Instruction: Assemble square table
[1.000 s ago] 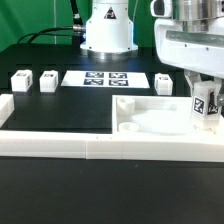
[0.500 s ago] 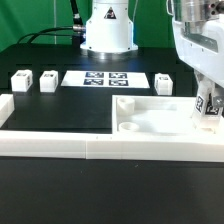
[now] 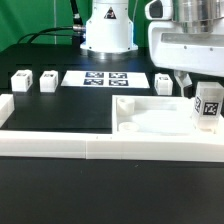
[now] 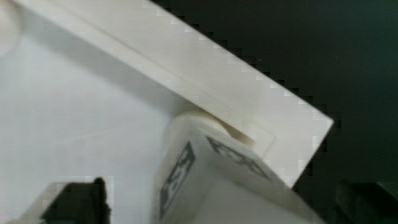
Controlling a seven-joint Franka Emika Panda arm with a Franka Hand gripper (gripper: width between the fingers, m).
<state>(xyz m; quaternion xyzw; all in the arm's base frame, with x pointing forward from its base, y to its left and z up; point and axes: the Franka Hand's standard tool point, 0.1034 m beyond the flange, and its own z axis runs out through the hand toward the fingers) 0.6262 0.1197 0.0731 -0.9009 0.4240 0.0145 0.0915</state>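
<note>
Gripper: the arm's two-finger gripper (image 3: 203, 95) hangs over the corner of the slab on the exterior view's right, pointing down. Its dark fingers (image 4: 77, 200) stand on either side of a leg block. They stand clear of it.
Gripper-side leg: a small white plastic leg block with a black-and-white tag (image 3: 207, 108) stands upright between the fingers. Its foot is at the slab's corner, just inside the edge, as the wrist view shows (image 4: 199, 172).
Tabletop: the white plastic square slab with recessed panels (image 3: 150, 118) lies flat directly below the gripper and reaches away from it toward the exterior view's left.
Wall: the long low white border wall (image 3: 90, 146) runs just beside the slab, on the camera's side of the gripper. The slab lies against it.
Nearest loose leg: a third white tagged block (image 3: 164, 83) sits near the gripper, on the black tabletop behind the slab.
Marker board: the flat white marker board (image 3: 104, 78) lies beyond that block, farther from the gripper.
Farthest legs: two more white tagged blocks (image 3: 47, 80) (image 3: 20, 80) sit side by side, well apart from the gripper at the exterior view's left.
</note>
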